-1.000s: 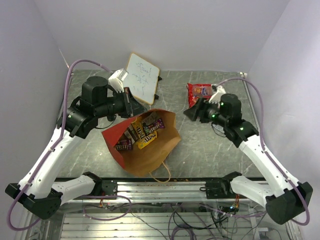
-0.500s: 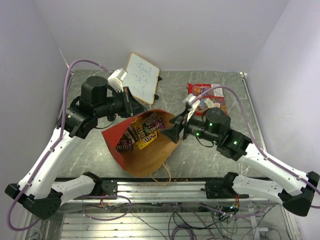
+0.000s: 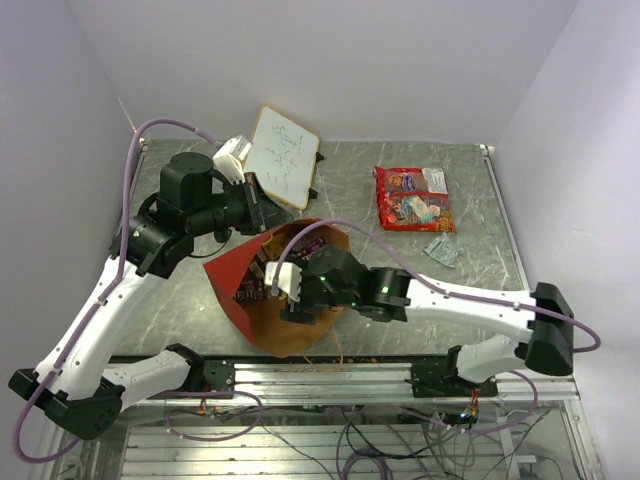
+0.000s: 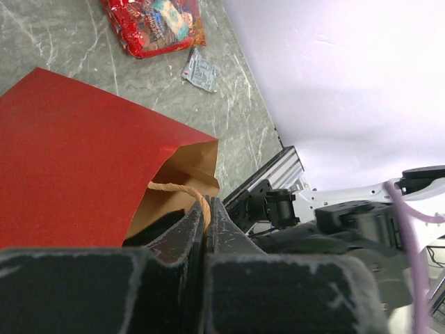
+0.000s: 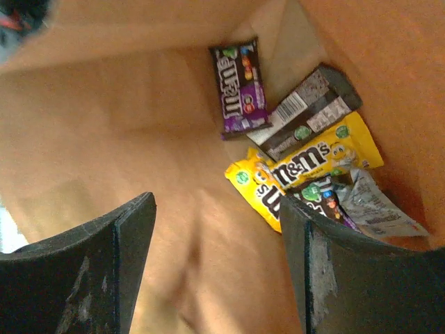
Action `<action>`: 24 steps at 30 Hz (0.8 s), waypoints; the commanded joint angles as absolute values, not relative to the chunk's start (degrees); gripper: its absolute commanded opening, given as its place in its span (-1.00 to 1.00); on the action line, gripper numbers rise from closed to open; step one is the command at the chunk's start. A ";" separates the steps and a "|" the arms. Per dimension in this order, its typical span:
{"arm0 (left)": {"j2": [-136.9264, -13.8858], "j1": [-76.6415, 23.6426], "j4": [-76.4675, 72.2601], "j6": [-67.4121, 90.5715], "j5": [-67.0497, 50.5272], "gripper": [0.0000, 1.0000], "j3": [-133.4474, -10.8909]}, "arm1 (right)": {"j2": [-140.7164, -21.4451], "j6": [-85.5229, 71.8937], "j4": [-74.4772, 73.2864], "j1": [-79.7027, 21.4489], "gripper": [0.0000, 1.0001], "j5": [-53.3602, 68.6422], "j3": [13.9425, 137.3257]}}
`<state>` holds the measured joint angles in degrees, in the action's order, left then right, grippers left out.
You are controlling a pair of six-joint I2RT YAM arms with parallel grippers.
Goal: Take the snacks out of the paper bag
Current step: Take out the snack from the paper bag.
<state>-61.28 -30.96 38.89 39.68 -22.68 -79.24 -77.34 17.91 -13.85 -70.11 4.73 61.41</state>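
The paper bag (image 3: 226, 283), red outside and brown inside, lies tilted with its mouth held up. My left gripper (image 4: 207, 206) is shut on its tan handle (image 4: 172, 187) at the bag's rim; from above that gripper (image 3: 266, 210) shows at the bag's top edge. My right gripper (image 5: 219, 209) is open inside the bag, holding nothing; from above it (image 3: 298, 300) is in the bag's mouth. Ahead of it lie snacks: a purple packet (image 5: 240, 87), a dark brown one (image 5: 309, 111), yellow ones (image 5: 316, 156) and a silver one (image 5: 379, 209). The large red candy bag (image 3: 410, 197) lies on the table.
A small silver packet (image 3: 441, 250) lies on the table near the red candy bag. A white whiteboard (image 3: 283, 155) leans at the back, behind my left gripper. The table's metal rail (image 3: 330, 375) runs along the near edge.
My right arm has swung from the back right, beside the red candy bag, across to the paper bag and into its mouth, jaws slightly wider. The left gripper has kept its hold.
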 commanded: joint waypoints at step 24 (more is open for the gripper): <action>-60.88 -31.38 38.73 39.51 -22.28 -0.86 -84.43 | -100.62 52.72 -6.82 -62.05 0.49 9.40 62.09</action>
<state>-61.41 -30.96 39.79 39.70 -22.17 -81.23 -98.45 49.91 -6.33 -62.08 5.45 59.83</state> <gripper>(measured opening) 0.073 0.748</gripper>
